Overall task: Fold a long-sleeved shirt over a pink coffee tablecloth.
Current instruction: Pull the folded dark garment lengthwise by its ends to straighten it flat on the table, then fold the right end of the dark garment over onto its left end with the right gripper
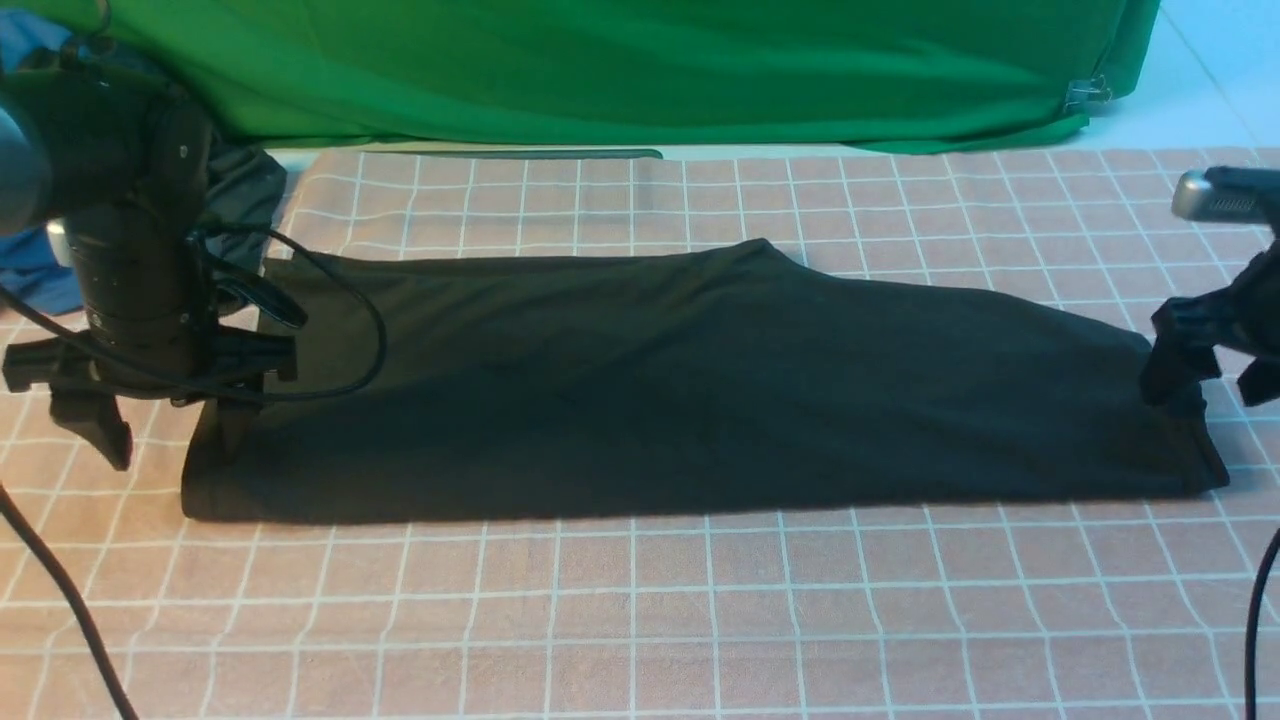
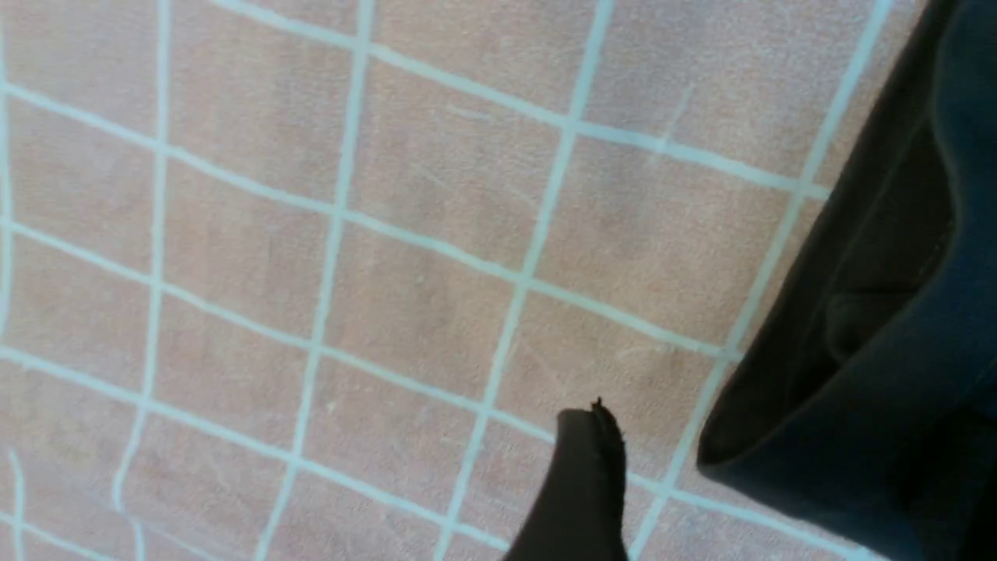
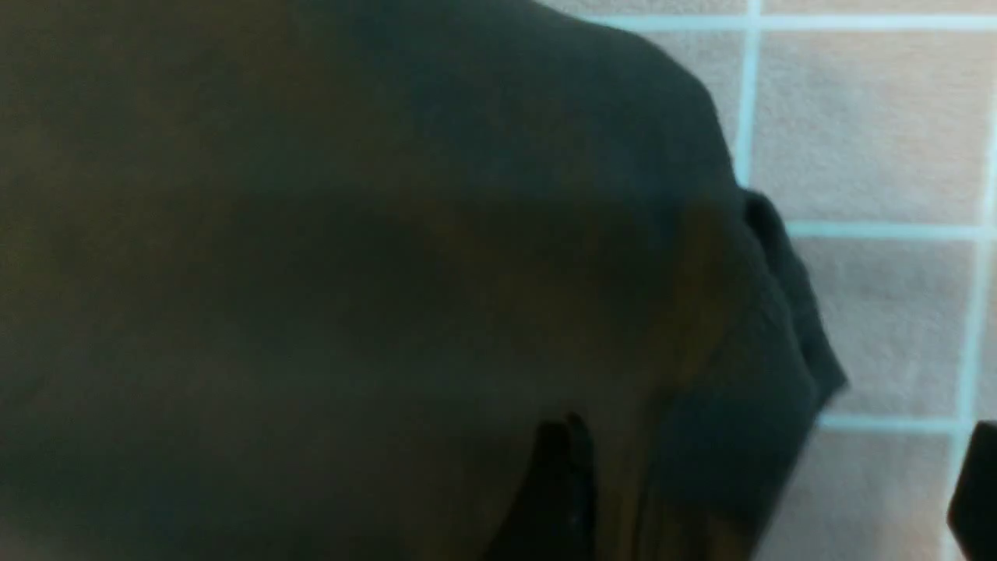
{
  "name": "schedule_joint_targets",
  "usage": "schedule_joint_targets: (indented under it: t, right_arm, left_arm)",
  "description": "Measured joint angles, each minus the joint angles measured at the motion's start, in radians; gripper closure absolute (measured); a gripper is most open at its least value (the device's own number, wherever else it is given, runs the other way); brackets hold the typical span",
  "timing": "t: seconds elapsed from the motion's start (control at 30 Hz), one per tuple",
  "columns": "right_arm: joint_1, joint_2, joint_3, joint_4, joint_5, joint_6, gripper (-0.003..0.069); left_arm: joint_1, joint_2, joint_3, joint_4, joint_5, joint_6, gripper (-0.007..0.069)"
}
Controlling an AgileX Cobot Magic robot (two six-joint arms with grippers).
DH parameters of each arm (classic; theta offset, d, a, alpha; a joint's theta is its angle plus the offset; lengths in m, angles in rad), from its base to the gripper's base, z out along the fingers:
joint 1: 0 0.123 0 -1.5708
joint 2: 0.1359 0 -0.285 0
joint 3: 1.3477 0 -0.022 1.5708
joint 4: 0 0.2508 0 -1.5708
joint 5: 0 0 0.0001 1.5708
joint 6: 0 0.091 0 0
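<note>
The black long-sleeved shirt (image 1: 680, 390) lies folded into a long band across the pink coffee tablecloth (image 1: 640, 610); its print is hidden. My left gripper (image 1: 165, 425) stands open at the shirt's left end, one finger on the bare cloth and the other over the shirt's edge. In the left wrist view a single finger (image 2: 584, 483) shows above the cloth beside the shirt's hem (image 2: 872, 374). At the right end my right gripper (image 1: 1215, 380) is open and straddles the shirt's corner (image 3: 748, 405), with one finger (image 3: 561, 483) over the fabric and the other off it.
A bright green fabric (image 1: 620, 70) hangs along the back, with a metal clip (image 1: 1085, 95) at its right end. A blue garment (image 1: 35, 270) and a smaller dark garment (image 1: 245, 190) lie behind the left arm. Black cables (image 1: 340, 300) trail from the left arm.
</note>
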Motion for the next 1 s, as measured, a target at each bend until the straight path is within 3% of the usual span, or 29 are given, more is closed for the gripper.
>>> schedule_joint_targets:
  t: [0.13, 0.23, 0.33, 0.37, 0.4, 0.43, 0.5, 0.8, 1.0]
  right_arm:
    - [0.003, 0.051, -0.002, -0.006, -0.017, 0.015, 0.0006]
    - [0.007, 0.058, -0.008, -0.012, -0.019, 0.011, 0.0059]
    - [0.013, 0.061, -0.011, -0.028, -0.022, -0.018, 0.0192]
    - [0.015, 0.063, -0.011, -0.023, -0.023, -0.029, 0.0281]
    - [0.019, 0.065, -0.015, -0.008, -0.017, -0.037, 0.043]
    - [0.021, 0.067, -0.022, -0.002, -0.006, -0.042, 0.0516]
    - [0.023, 0.069, -0.034, -0.003, 0.01, -0.047, 0.0552]
    - [-0.048, 0.072, -0.196, -0.16, 0.24, 0.061, 0.0552]
    - [-0.098, 0.034, -0.325, -0.187, 0.365, 0.102, 0.0552]
  left_arm:
    - [0.0, -0.047, 0.0, -0.043, -0.005, -0.008, 0.0171]
    - [0.0, -0.099, 0.007, -0.117, -0.03, 0.015, 0.0296]
    - [0.0, -0.159, 0.017, -0.183, -0.044, 0.043, 0.0434]
    - [0.0, -0.186, 0.02, -0.206, -0.048, 0.051, 0.048]
    - [0.0, -0.231, 0.022, -0.237, -0.053, 0.058, 0.0561]
    - [0.0, -0.265, 0.022, -0.257, -0.055, 0.071, 0.0585]
    - [0.0, -0.298, 0.022, -0.27, -0.055, 0.081, 0.0601]
    - [0.0, -0.526, 0.028, -0.3, -0.013, 0.102, 0.0611]
    - [0.0, -0.6, 0.028, -0.293, -0.002, 0.103, 0.0611]
